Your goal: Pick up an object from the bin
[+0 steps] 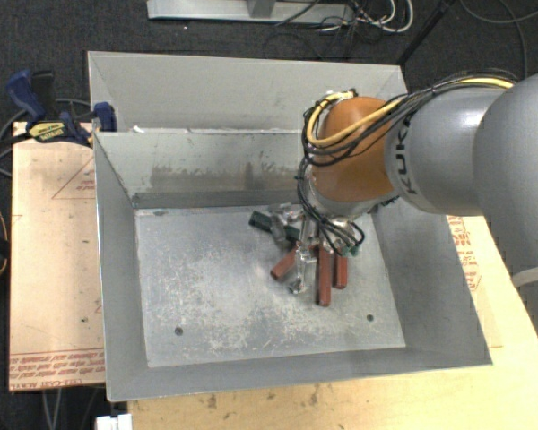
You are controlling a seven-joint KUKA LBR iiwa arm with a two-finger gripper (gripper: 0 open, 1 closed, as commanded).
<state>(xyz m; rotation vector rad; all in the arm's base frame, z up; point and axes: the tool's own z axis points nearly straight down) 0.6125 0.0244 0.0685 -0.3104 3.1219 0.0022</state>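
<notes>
Arm link: broad grey cylinder, entering from the right and standing high over the bin's right side.

Wrist cover: rounded, orange, at the end of the link, with yellow and black cables looped over its top and left flank.

Gripper: hangs below the orange cover, lowered to the bin floor somewhat right of centre and near the back wall. Whether it is spread or closed cannot be told, since cables and metal parts crowd that spot.

Bin: grey metal with sloped walls, its floor scuffed.

Red-brown sticks: three slim, elongated pieces on the floor directly at the gripper. One is long and roughly upright in the view, a shorter one lies just beside it on the right, and a third is tilted off to the left. Whether any of them is gripped cannot be told.

Dark object: small, irregular and greenish-black, on the floor just left of the gripper, close to the back wall.
</notes>
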